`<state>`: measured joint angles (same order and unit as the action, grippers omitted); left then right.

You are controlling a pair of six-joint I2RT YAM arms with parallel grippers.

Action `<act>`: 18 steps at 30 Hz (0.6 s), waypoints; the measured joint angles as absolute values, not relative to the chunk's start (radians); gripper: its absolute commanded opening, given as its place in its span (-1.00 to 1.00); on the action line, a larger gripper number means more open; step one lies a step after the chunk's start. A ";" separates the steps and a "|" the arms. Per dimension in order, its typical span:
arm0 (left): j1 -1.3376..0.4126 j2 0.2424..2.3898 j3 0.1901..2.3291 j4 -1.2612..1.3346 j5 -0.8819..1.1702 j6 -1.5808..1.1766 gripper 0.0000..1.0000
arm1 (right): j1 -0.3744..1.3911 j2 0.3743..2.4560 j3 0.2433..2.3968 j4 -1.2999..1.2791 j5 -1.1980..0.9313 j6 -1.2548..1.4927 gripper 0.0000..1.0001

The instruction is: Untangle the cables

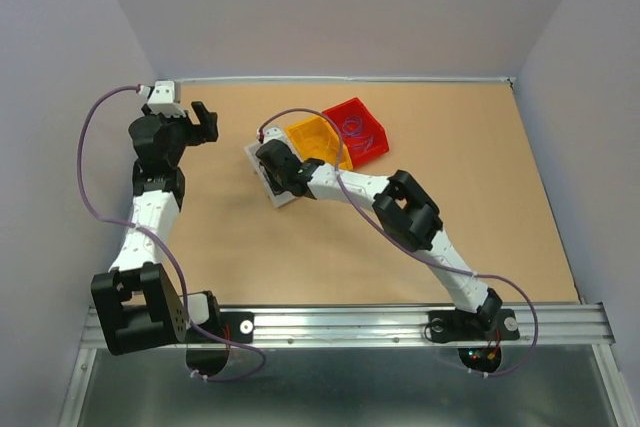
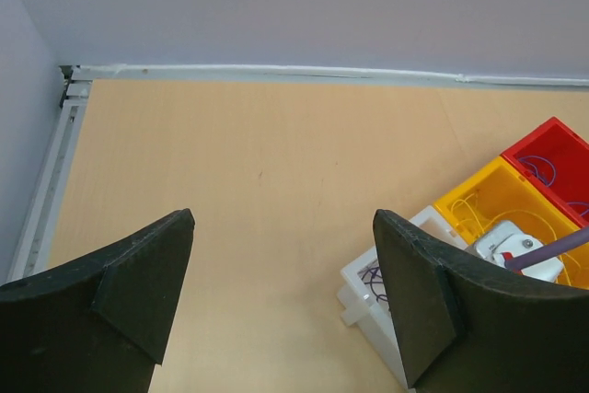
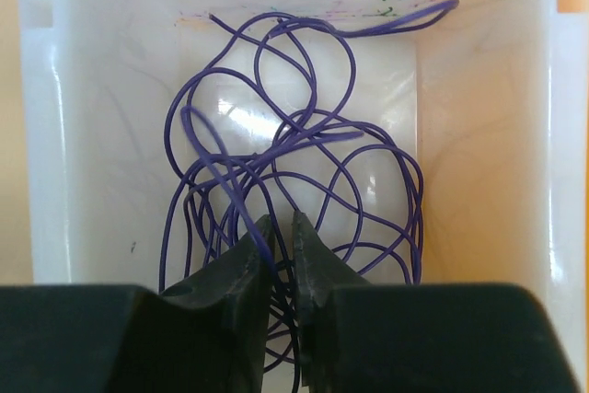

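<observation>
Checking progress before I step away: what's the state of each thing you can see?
Purple tangle: knotted, in white bin.
Right gripper: fingers nearly together in it, grip unclear.
Left gripper: fingers wide open, empty.
Yellow bin: holds yellow wires.
Red bin: holds purple wires.

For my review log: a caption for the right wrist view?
Right claw, tips nearly together, among tangled purple wires in a white bin.

Light brown wooden table (image 1: 250, 257), pale grey walls (image 1: 330, 7) on three sides, shiny metal rail (image 1: 340, 325) along the frame's bottom
</observation>
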<state>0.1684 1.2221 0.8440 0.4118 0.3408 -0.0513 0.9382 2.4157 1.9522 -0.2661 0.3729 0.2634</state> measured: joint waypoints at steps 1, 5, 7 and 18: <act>0.160 1.222 0.843 0.412 0.332 -0.047 0.82 | 0.938 2.415 1.952 -0.266 0.374 0.256 -0.58; 0.145 1.222 0.842 0.415 0.308 -0.037 0.83 | 0.938 2.415 1.964 -0.270 0.375 0.226 -0.30; 0.144 1.222 0.842 0.415 0.301 -0.034 0.84 | 0.938 2.408 1.975 -0.271 0.375 0.219 -0.15; 0.144 1.219 0.831 0.422 0.290 -0.023 0.85 | 0.938 1.956 1.723 -0.197 0.389 0.205 0.73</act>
<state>0.1444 1.2186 0.8310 0.4217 0.2897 -0.0231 0.9379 1.9560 1.7233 -0.1967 0.3889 0.2054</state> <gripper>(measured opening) 0.921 0.809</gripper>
